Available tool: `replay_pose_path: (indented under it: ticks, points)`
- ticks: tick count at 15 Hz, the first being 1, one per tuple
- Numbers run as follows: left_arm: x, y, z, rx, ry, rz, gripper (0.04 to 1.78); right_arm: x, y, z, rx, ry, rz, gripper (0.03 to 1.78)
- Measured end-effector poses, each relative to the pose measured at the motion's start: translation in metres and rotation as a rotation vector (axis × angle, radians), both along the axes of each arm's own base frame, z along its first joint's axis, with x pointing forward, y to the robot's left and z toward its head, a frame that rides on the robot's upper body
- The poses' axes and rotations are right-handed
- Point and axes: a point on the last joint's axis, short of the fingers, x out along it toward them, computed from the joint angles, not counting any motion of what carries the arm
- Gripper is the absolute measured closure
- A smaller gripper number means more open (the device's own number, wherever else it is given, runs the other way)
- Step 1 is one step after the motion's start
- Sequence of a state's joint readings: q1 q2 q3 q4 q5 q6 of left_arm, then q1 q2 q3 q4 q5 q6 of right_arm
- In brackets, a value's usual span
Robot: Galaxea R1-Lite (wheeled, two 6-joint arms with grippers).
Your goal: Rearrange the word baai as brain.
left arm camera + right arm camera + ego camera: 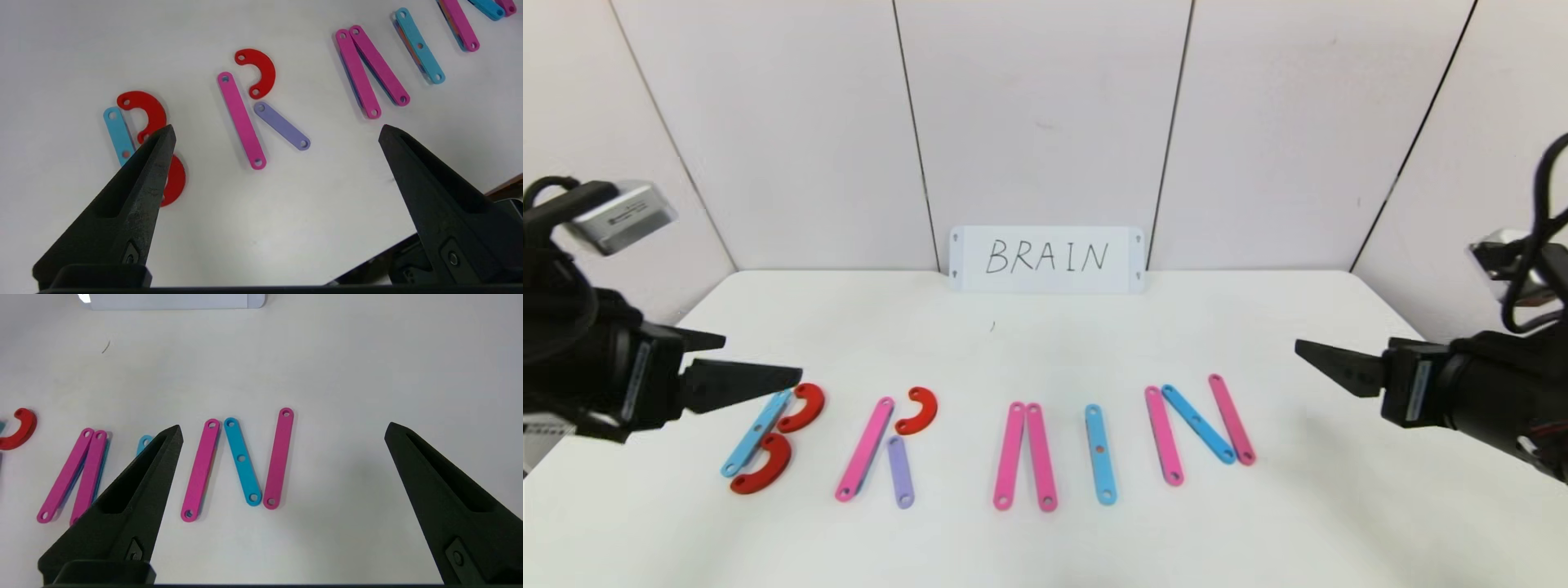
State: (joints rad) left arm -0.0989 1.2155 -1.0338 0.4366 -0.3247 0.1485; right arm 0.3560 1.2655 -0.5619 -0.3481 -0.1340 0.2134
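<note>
With both arms held off the table at the frame edges, the word [992,441] lies across the lower middle of the head view as 5 letter groups on the white table [1045,539]. Nearest row, left to right: B, a blue strip [756,433] with 2 red arcs [783,441] touching its right side; R, a pink strip [864,449], 1 red arc [917,410] at its top, a short purple strip [900,472] as the leg; A, 2 pink strips [1024,456] meeting at the top, no crossbar seen; I, 1 blue strip [1099,454]; N, 2 pink strips joined by a blue diagonal [1198,425]. Left gripper [743,376] at mid-left, jaws wide and empty, tips over the top of the B. Right gripper [1327,359] at mid-right, jaws wide and empty, well apart from the N. Farther back, upper centre, a white card [1045,258] reading BRAIN stands against the wall. Judgement: word already reads close to the target. Pieces look thin, flat, stiff, light and probably slick, so they should slide or skid under a nudge and resist pinching from above; best hold is across the narrow width near mid-length, or push at an end. Arcs likely pivot if pressed off-centre; neighbours touching may be dragged along.
</note>
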Motion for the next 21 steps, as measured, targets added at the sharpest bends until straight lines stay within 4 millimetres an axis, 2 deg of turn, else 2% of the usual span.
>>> replay_pose_path:
  ticks: [5,10,15,21]
  points:
    - [-0.086,0.010,-0.027,0.007,-0.087,0.050,0.08,-0.056,-0.021,0.001,-0.017,-0.043,0.001,0.08]
    - [-0.149,0.017,-0.053,0.017,-0.225,0.108,0.08,-0.122,-0.047,0.004,-0.012,-0.066,-0.011,0.08]
    - [-0.193,0.022,-0.074,0.017,-0.315,0.178,0.08,-0.169,-0.064,0.002,0.011,-0.178,-0.185,0.08]
    - [-0.228,0.020,-0.085,0.045,-0.439,0.344,0.08,-0.215,-0.065,-0.005,-0.036,-0.297,-0.299,0.08]
